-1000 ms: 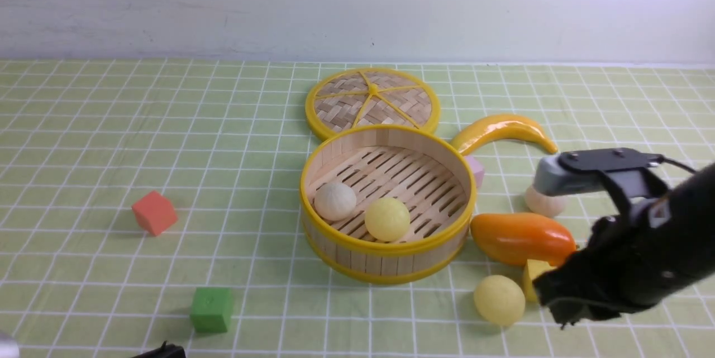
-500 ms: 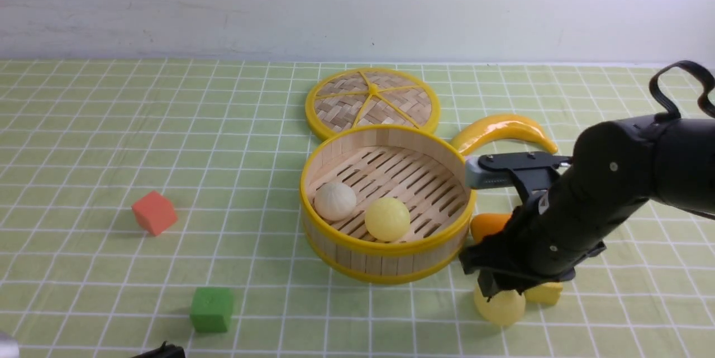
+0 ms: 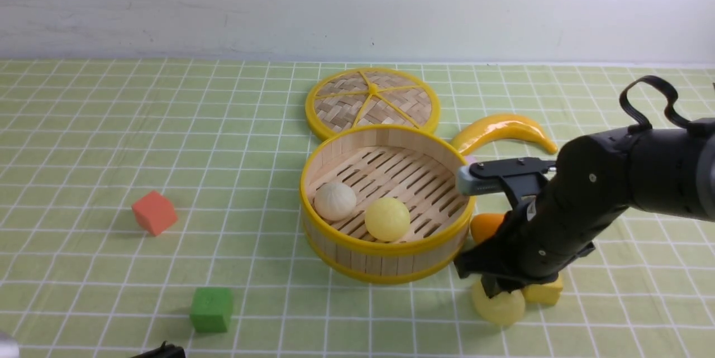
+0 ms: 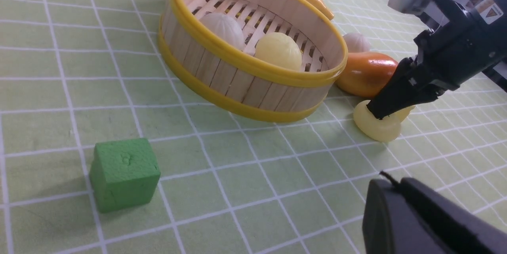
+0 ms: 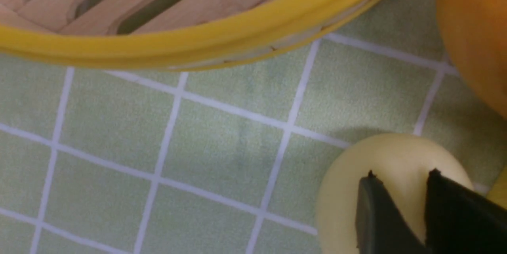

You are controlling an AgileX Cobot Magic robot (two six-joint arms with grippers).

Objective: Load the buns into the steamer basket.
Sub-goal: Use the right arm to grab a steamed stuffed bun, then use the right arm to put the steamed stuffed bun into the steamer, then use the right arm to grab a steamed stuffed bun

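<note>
Yellow bun sits on bench under our right gripper, fingertips slightly apart astride its top, closing to clasp it. Basket beside gripper holds white bun and second yellow bun. Left gripper: can't tell.

Pale green tablecloth with a white grid. Round bamboo steamer basket: pale tan slats, yellow rims. Inside, an off-white pleated bun and a smooth pale yellow bun. At left, an orange-red cube; nearer, a green cube. At right, a glossy orange mango.
</note>
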